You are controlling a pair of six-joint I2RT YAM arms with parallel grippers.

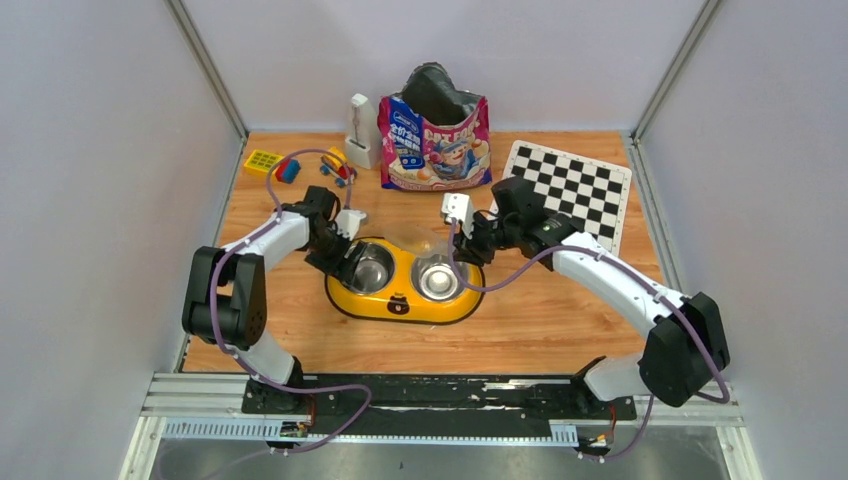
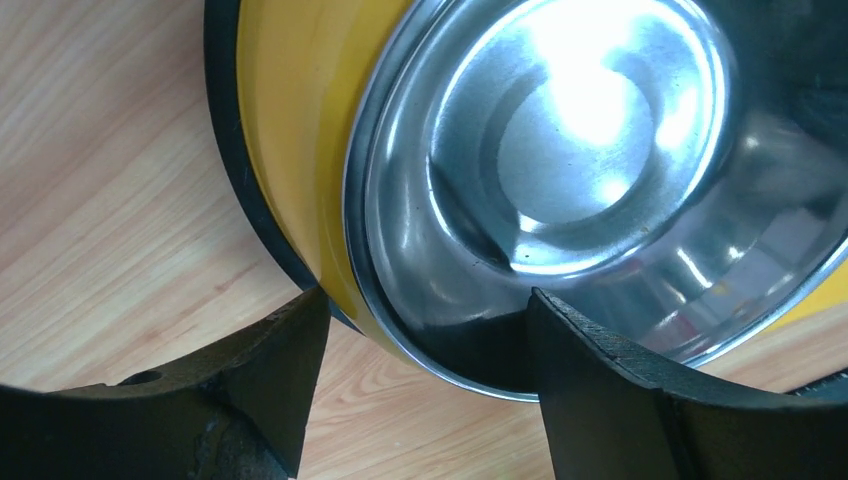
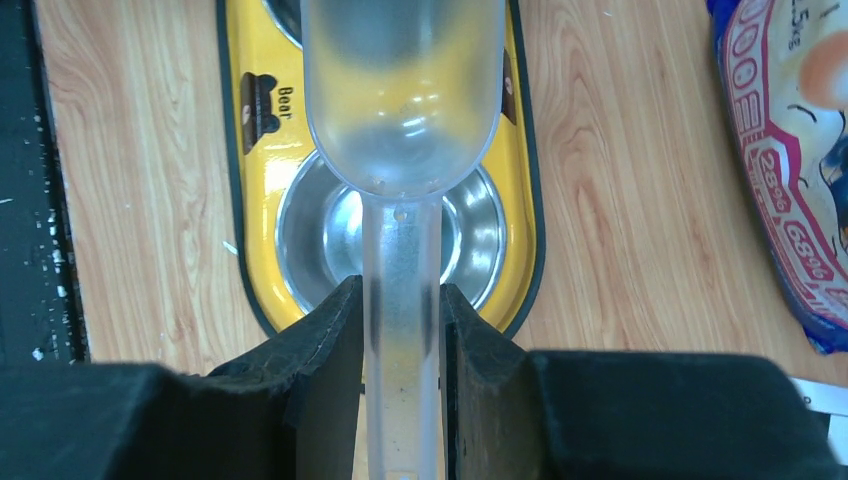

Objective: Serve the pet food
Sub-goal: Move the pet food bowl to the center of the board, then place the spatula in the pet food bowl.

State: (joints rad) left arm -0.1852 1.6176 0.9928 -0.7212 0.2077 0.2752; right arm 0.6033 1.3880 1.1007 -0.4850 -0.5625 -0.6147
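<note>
Right claw (image 3: 400,300): clamped on the handle of the clear scoop (image 3: 400,90), one finger on each side, with the handle running straight out between the tips. The scoop cup sits just ahead of the tips. It reads see-through, with yellow showing through the wall.

Directly below the tips is the right steel bowl (image 3: 320,230) of the yellow feeder (image 3: 258,160). The cup hangs further out, over the feeder's middle stretch. Scoop touching feeder or not: can't tell.

Pet food bag (image 1: 435,145): stands upright behind both claws, near the back wall, with its top open and dark inside. In the right wrist view it's off to the claw's right side, well apart across bare wood, and only partly in frame. Pellets themselves: can't make them out in any view.

Left claw (image 2: 428,300): jaws apart, nothing gripped. It straddles the feeder's rim. One finger (image 2: 250,390) is outside over the table (image 2: 100,200); the other is over the inside wall of the left steel bowl (image 2: 580,150). Contact with the rim: can't tell.

In the top view the two claws face each other across the feeder, each at its own bowl.

Further out, a checkered mat (image 1: 570,185) lies behind the right claw, right of the bag. Small toys (image 1: 337,165) and a white container (image 1: 358,130) sit behind the left claw, left of the bag.
</note>
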